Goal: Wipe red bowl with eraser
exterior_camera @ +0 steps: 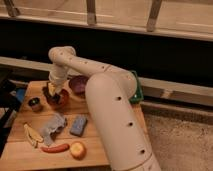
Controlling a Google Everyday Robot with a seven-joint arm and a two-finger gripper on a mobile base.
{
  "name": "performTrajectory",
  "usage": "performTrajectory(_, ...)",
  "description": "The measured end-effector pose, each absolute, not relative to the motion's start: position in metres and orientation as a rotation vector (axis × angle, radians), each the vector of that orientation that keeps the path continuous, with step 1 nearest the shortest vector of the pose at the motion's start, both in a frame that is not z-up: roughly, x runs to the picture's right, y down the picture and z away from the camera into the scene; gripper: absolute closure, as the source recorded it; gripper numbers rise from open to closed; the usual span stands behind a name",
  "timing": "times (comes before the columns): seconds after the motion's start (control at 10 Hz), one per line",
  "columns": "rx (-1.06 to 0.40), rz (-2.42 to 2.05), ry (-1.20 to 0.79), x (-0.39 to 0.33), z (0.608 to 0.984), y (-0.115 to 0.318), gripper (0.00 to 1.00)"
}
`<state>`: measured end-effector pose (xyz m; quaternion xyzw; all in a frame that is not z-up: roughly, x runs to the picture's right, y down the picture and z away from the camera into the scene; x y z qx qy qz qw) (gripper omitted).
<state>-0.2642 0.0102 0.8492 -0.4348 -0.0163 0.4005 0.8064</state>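
Note:
The red bowl (61, 99) sits on the wooden table (95, 150) at the back left. My gripper (51, 91) hangs down at a slant from the white arm (80, 64) and sits at the bowl's left rim, partly inside it. A dark shape with a pale yellowish patch (51, 88) shows at the gripper's end. I cannot tell whether this is the eraser. A blue-grey rectangular block (78, 125) lies flat on the table in front of the bowl, apart from the gripper.
A purple bowl (78, 83) stands just right of the red bowl. A small dark cup (35, 104) stands left. A grey cloth (52, 126), a banana (32, 135), a red chili-like item (55, 148) and an orange fruit (77, 149) lie in front. A green tray (138, 90) shows behind the arm.

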Motion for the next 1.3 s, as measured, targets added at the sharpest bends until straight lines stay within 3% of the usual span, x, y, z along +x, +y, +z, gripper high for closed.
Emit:
performTrajectory(0.3, -0.91, 0.884, -0.026, -0.234, 0.848, 0.007, 1.0)
performTrajectory(0.9, -0.912, 0.834, -0.072, -0.29, 0.85, -0.012, 1.0)
performTrajectory(1.3, -0.92, 0.822, -0.034, -0.272, 0.841, 0.003, 1.0)
